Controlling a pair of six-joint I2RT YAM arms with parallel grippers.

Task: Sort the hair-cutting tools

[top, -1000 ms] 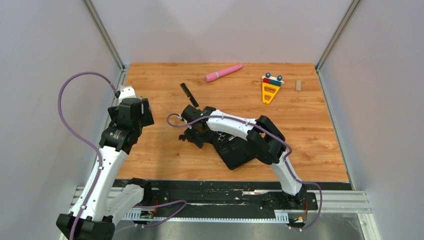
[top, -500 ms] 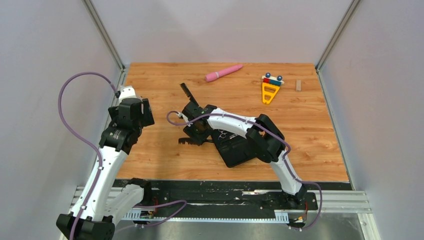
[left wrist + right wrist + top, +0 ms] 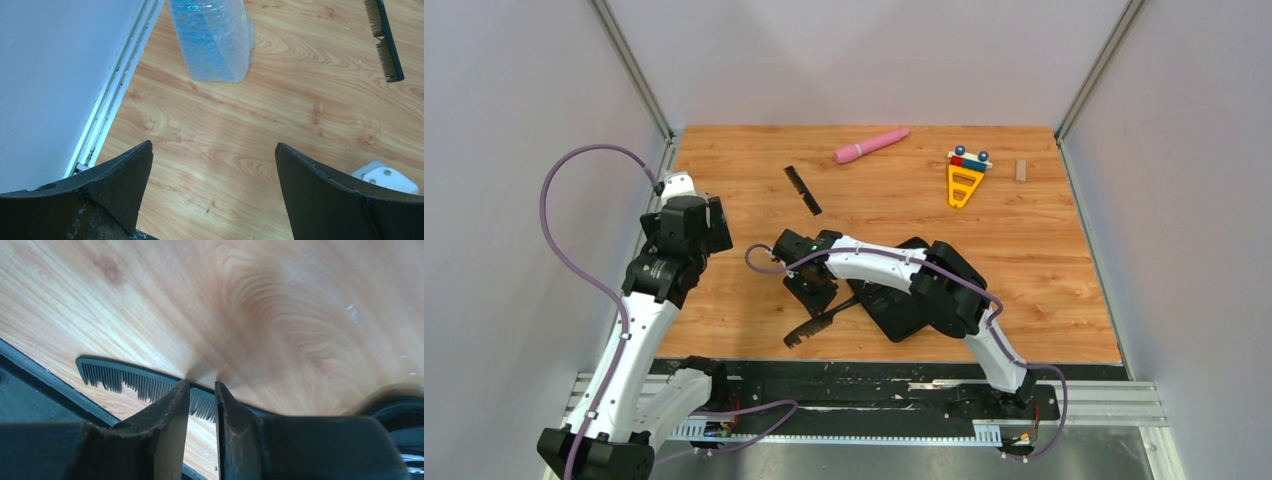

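From my end: right gripper [image 3: 201,385] part open over handled comb [image 3: 115,372]; left gripper [image 3: 212,147] gaping wide over table [image 3: 225,125]; second comb [image 3: 802,190] lying well apart, farther back.

No writing, label, brand name, number or sign can be read on anything in these views
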